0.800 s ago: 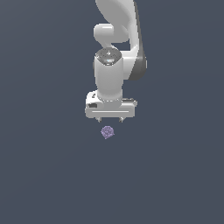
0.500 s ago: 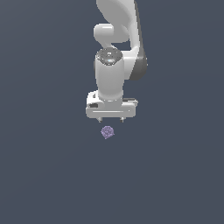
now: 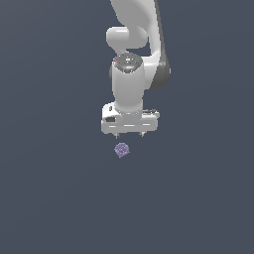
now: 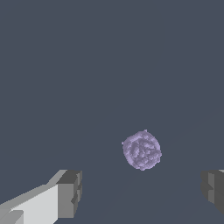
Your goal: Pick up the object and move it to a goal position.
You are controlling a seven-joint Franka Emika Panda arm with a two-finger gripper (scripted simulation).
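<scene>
The object (image 3: 122, 150) is a tiny pale purple, bumpy, roundish lump lying on the flat dark grey surface. My white gripper (image 3: 129, 135) hangs above it, pointing down, with its two short fingertips spread apart and nothing between them. In the wrist view the object (image 4: 141, 151) sits on the floor ahead of the open gripper (image 4: 142, 192), roughly between the lines of the two grey fingertips (image 4: 69, 192) and not touching either.
The white arm (image 3: 135, 59) rises from the gripper toward the top of the exterior view. Around it there is only the plain dark grey surface (image 3: 59, 198).
The gripper has shifted slightly toward the exterior view's right. The object has stayed where it was.
</scene>
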